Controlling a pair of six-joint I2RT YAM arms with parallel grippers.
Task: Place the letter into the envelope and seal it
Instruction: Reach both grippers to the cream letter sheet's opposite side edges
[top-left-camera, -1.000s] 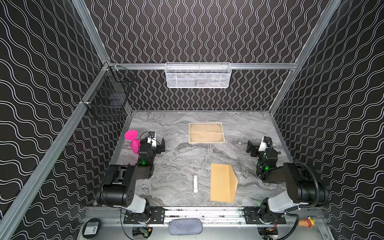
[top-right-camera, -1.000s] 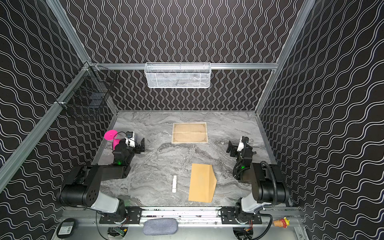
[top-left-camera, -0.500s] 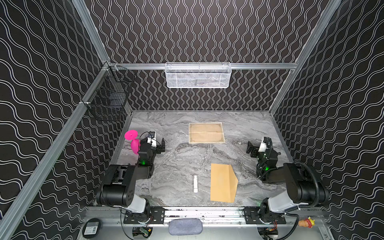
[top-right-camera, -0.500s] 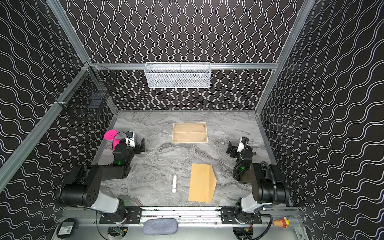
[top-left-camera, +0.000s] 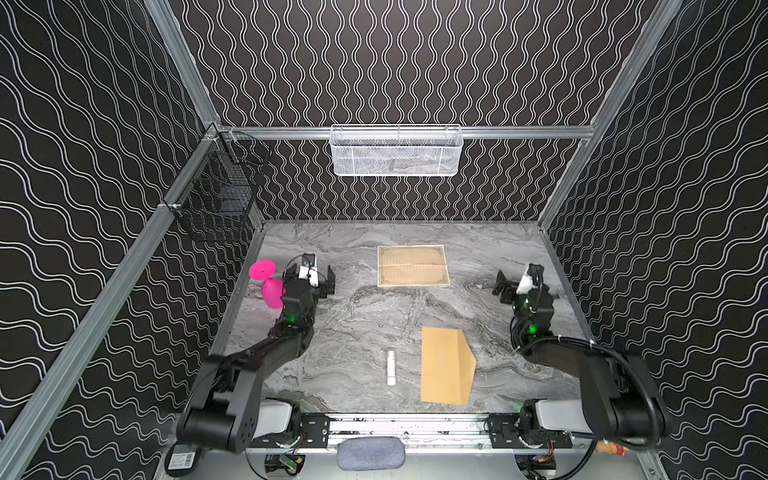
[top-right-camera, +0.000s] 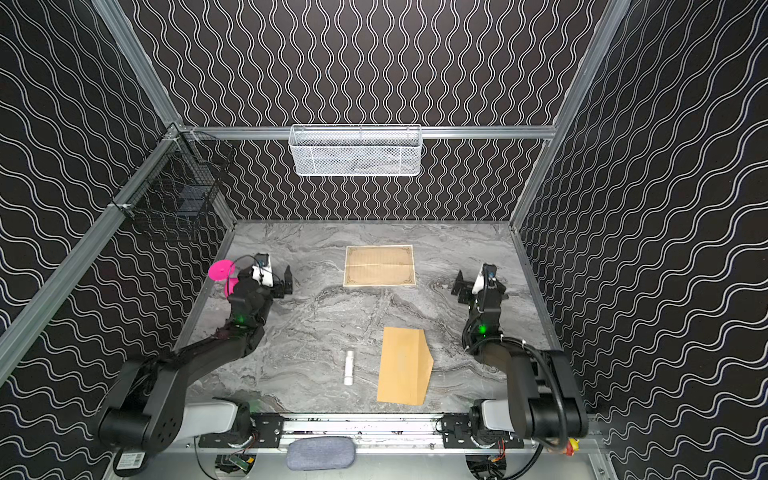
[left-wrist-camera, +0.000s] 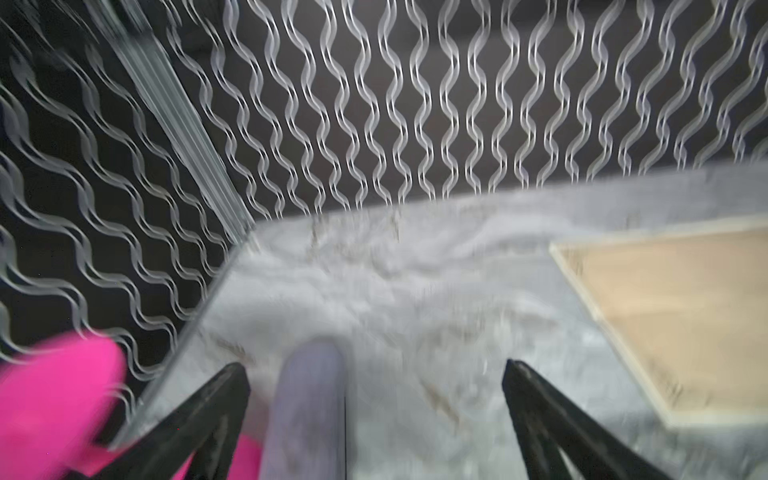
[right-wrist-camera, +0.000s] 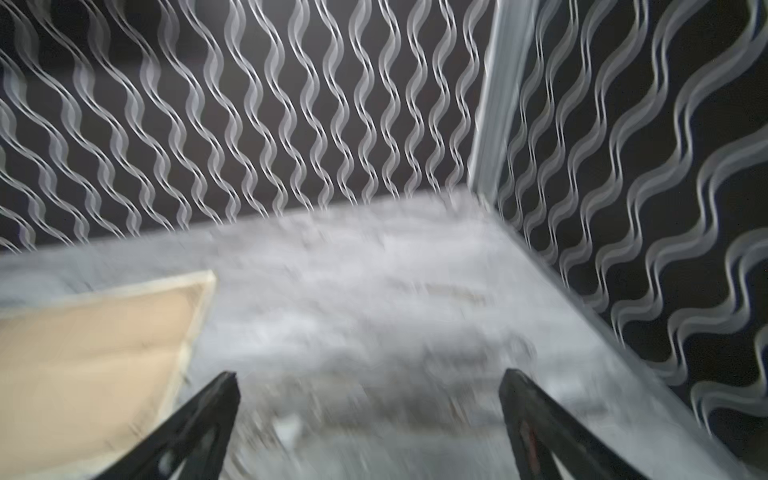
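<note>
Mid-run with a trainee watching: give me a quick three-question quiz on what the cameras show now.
1. True or false: the letter lies on the tabletop, outside the envelope.
2. In both top views the white tube lies: A) left of the envelope, B) on the letter, C) under the envelope.
3. Fill in: the left hand and the right hand both stand ____, holding nothing.
Key: 1 true; 2 A; 3 open.

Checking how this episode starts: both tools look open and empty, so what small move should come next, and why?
Probably ease the right tool toward the letter's nearest edge to lift it. The letter lies flat, untouched, apart from the envelope; the left tool is also open and empty.
</note>
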